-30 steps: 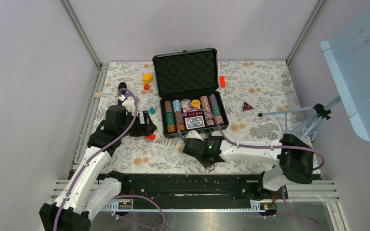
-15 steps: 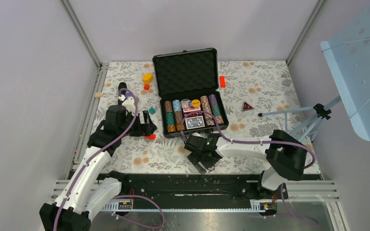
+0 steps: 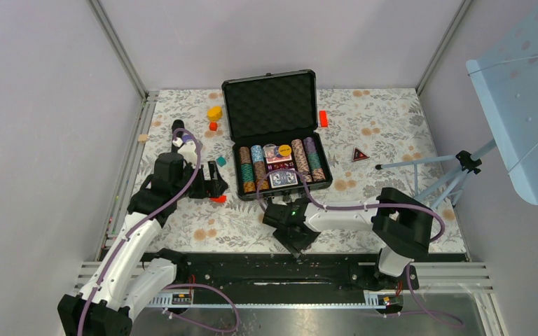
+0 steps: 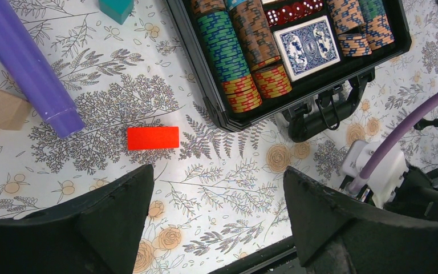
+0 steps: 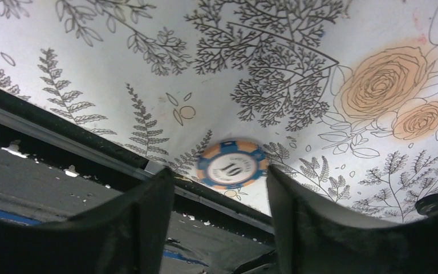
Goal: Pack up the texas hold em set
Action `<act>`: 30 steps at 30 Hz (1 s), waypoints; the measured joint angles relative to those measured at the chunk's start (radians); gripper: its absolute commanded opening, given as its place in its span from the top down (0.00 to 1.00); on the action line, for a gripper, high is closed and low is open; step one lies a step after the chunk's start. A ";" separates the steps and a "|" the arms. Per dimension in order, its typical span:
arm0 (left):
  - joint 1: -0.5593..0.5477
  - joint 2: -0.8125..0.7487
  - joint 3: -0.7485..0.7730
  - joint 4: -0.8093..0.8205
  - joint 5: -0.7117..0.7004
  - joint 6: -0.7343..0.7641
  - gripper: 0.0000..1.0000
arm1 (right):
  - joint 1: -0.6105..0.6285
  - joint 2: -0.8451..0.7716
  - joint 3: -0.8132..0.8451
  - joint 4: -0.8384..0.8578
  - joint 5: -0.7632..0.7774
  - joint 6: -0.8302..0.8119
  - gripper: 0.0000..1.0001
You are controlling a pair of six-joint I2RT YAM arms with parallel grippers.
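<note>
Firstly: black hard case (image 3: pixel 274 133), lid raised. Rows of striped poker chips (image 4: pixel 228 51) and card deck (image 4: pixel 309 47) sat inside it. One loose blue-and-orange chip (image 5: pixel 232 165) lay flat on the floral cloth (image 5: pixel 262 68) on the case's near side, between the spread fingers of the right gripper (image 5: pixel 219 191), ungripped. Left gripper (image 4: pixel 217 197), likewise spread and empty, hovered near-left of the case, beside a red block (image 4: pixel 153 137). Purple cylinder (image 4: pixel 25 63) lay left of the case.

Bumpy matt foam (image 3: pixel 270 106) lines the hard case (image 3: pixel 316 98).
</note>
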State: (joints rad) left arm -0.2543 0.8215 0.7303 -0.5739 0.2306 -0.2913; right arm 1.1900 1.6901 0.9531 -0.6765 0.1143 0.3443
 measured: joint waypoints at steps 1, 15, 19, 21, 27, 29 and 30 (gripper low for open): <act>0.000 0.000 0.000 0.000 0.000 0.000 0.17 | 0.007 0.002 0.002 -0.003 0.003 0.000 0.46; 0.000 0.000 0.000 0.000 0.000 0.000 0.17 | 0.041 0.012 0.018 -0.031 0.027 0.033 1.00; 0.000 0.000 0.000 0.000 0.000 0.000 0.17 | 0.041 -0.022 0.000 -0.010 0.031 0.048 1.00; 0.000 0.000 0.000 0.000 0.000 0.000 0.17 | 0.039 -0.053 -0.001 0.010 0.052 0.053 1.00; 0.000 0.000 0.000 0.000 0.000 0.000 0.17 | 0.007 -0.159 0.000 0.042 0.081 0.058 1.00; 0.000 0.000 0.000 0.000 0.000 0.000 0.17 | -0.023 -0.171 0.000 0.042 0.087 0.061 0.76; 0.000 0.000 0.000 0.000 0.000 0.000 0.17 | -0.038 -0.172 0.000 0.042 0.089 0.065 0.56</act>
State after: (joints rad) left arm -0.2543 0.8215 0.7303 -0.5735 0.2310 -0.2909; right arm 1.1522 1.5185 0.9527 -0.6346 0.2031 0.4095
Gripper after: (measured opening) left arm 0.829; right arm 0.041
